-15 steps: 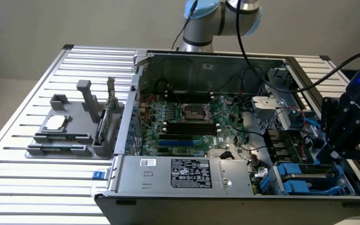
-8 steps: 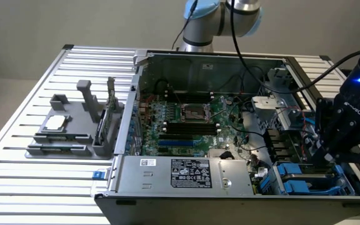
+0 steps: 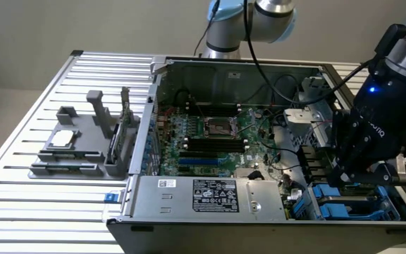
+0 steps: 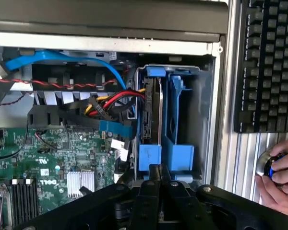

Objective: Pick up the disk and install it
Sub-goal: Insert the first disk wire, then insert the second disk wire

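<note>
Blue plastic forms the drive bay in a corner of the open computer case, and the disk stands edge-on in one of its slots. The gripper hangs just at the disk's near end, fingers pressed together around nothing. The case also holds a green motherboard and a power-supply box, while a grey holder on the table carries a small silver chip.

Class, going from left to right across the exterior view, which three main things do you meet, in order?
Grey plastic fixture stand → green motherboard → black gripper.
</note>
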Action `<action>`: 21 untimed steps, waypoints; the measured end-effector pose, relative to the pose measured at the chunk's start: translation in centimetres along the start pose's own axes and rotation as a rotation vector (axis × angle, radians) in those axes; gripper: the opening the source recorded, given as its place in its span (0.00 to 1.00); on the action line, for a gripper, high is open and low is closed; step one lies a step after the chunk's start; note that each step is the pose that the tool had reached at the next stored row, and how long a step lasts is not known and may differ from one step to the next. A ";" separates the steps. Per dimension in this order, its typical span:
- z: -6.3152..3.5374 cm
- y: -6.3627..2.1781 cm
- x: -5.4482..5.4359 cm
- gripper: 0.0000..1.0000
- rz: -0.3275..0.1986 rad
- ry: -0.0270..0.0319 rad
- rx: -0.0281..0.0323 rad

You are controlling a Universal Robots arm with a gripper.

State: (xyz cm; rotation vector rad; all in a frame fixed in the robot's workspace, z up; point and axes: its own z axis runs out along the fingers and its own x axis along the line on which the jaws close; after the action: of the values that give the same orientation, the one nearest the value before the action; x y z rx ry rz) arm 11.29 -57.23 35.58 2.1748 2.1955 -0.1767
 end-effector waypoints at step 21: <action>0.00 -0.05 0.0 0.31 0.000 0.0002 -0.0001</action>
State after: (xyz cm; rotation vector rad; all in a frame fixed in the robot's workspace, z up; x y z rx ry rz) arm 11.25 -57.23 35.59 2.1748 2.1957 -0.1765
